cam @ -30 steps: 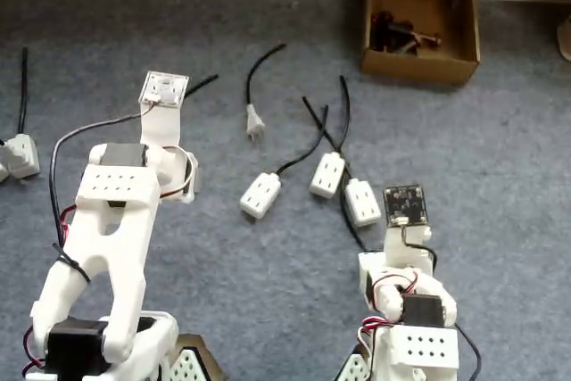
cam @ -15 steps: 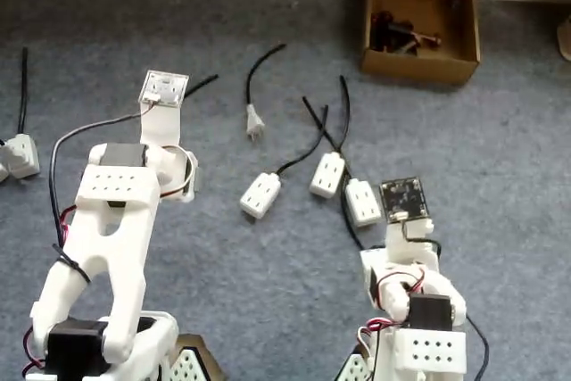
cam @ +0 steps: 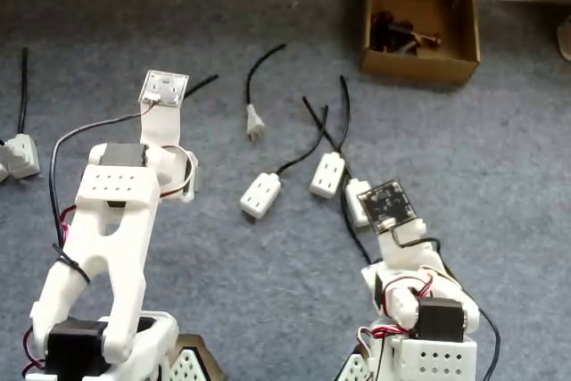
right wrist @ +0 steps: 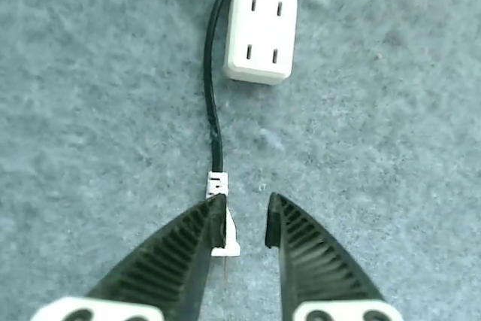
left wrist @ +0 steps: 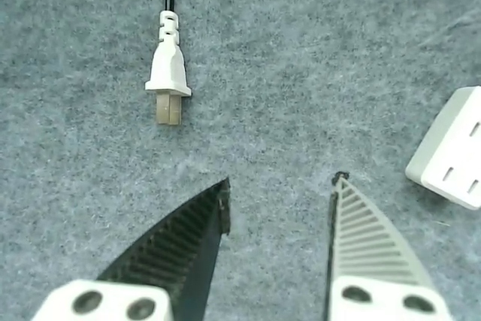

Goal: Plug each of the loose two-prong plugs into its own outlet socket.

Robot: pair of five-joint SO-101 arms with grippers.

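Beside a plug (right wrist: pixel 231 240), the right hand (right wrist: pixel 245 220) hangs, fingers parted.

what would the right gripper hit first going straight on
Likely the plug or the carpet, dead ahead of the right gripper; the plug lies beside one fingertip. Depth is unclear.

Carpet (cam: pixel 500 176): grey-blue, mottled nap. Plug (left wrist: pixel 167 73): white body, dull tan prongs, black cord. Second plug (right wrist: pixel 231 234): white, black cord. Outlet socket (right wrist: pixel 261 24): white, dark slots. Left pincer (left wrist: pixel 282 180): one finger black, the other pale grey, both ribbed. Right pincer (right wrist: pixel 246 196): both fingers black, ribbed. Box (cam: pixel 419 64): brown cardboard.
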